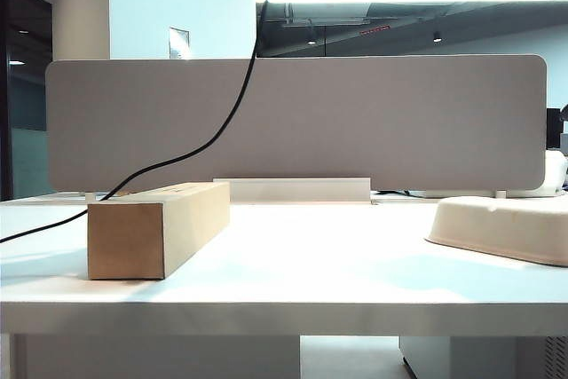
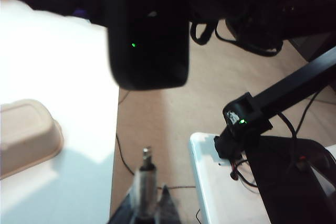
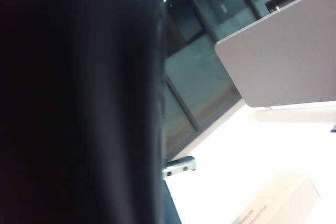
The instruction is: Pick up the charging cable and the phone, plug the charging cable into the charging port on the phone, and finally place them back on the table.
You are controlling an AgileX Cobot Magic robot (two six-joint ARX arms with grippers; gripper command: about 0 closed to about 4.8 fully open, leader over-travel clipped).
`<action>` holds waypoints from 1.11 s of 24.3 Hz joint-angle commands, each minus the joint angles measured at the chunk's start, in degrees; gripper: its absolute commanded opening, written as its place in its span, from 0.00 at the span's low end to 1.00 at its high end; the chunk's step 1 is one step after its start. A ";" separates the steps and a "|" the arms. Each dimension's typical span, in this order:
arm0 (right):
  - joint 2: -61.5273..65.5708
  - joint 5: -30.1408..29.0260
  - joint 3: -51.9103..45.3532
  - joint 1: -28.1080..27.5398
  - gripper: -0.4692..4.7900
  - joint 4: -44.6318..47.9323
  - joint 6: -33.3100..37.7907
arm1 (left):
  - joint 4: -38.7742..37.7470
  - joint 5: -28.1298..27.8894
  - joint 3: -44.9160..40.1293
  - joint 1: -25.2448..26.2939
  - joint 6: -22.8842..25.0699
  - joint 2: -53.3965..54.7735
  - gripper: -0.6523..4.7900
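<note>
White table [image 2: 58, 66] below; left claw [image 2: 149, 203] pinching charging cable [image 2: 144, 182]; right claw probably clamping phone [image 3: 79, 98].

Exterior camera low at table [image 1: 284, 299] edge facing divider [image 1: 293, 122], wrist cameras close, exterior and right wrist sharing cardboard box [image 1: 155, 228]

I saw the charging cable [image 1: 232, 108] as a thin black cord that hung down in a curve in front of the grey divider and ran off over the left part of the table [image 1: 293, 277]. Its silver plug tip [image 2: 146, 157] stood upright on its collar and pointed toward the phone [image 2: 148, 35]. The phone, black with rounded corners, was in the air just beyond the tip, not touching it. The charging port I could not make out.
</note>
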 commanded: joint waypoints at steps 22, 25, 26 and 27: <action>-0.35 -1.79 0.52 0.44 0.08 11.30 13.70 | 10.14 4.04 0.15 -5.77 -6.58 -0.37 0.11; -0.35 -1.79 0.52 0.90 0.08 11.28 13.68 | 10.19 4.02 0.15 -5.84 -6.58 -0.31 0.11; -0.35 -1.75 0.52 0.92 0.08 11.28 13.68 | 10.16 4.02 0.15 -5.84 -6.60 -0.22 0.11; -0.35 -1.51 0.52 1.05 0.08 11.26 13.66 | 10.12 4.02 0.15 -5.84 -6.69 -0.17 0.11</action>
